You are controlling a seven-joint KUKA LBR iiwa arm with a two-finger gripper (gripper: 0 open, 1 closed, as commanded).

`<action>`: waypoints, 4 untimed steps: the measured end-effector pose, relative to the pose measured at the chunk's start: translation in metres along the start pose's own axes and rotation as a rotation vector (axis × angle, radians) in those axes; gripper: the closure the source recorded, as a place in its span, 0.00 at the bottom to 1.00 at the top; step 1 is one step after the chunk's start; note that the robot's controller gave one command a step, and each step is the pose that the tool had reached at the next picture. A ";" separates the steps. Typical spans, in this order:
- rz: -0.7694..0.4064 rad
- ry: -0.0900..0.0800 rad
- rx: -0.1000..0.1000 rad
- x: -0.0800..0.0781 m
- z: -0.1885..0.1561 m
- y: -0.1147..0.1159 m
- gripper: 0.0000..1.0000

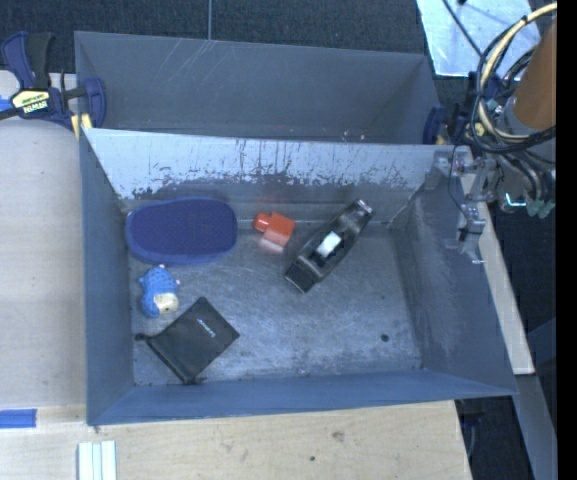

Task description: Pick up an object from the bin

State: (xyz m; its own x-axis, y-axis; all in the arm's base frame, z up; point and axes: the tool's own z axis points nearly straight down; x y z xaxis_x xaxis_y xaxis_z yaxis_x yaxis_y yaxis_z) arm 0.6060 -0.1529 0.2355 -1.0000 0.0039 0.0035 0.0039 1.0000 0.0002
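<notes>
A grey metal bin [258, 158] with sloping walls holds five loose things, all well apart from the robot's tool. The largest is a flat, dark blue oval pad [181, 230] lying at the far left of the floor. Next in size is a black, wedge-shaped thing with a white panel [326, 248], like a tape dispenser, lying aslant near the far middle. A flat black square case [193, 338] lies at the near left, turned cornerwise. Just beyond it, on its far left side, is a small blue figure with a yellow patch [158, 291]. The smallest is an orange-red piece [275, 228], between the blue pad and the black wedge. The bin's floor is scuffed, speckled grey metal, and its far wall bears dark vertical scratch marks. Beyond the bin's far side the ground is dark. The gripper [470, 223] hangs at the right, above the bin's right wall near the far right corner, with looped cables [498, 63] and the arm's orange cover [540, 78] behind it. Whether it is clenched or released cannot be told, and nothing can be seen in its grasp. The black wedge is the nearest thing to it, lying to its left; the rest lie farther left.
</notes>
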 end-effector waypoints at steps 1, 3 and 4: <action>-0.402 -0.002 -0.002 0.018 0.082 0.092 0.00; -0.377 -0.023 0.001 -0.008 0.150 0.129 1.00; -0.417 -0.008 0.002 0.011 0.004 0.132 1.00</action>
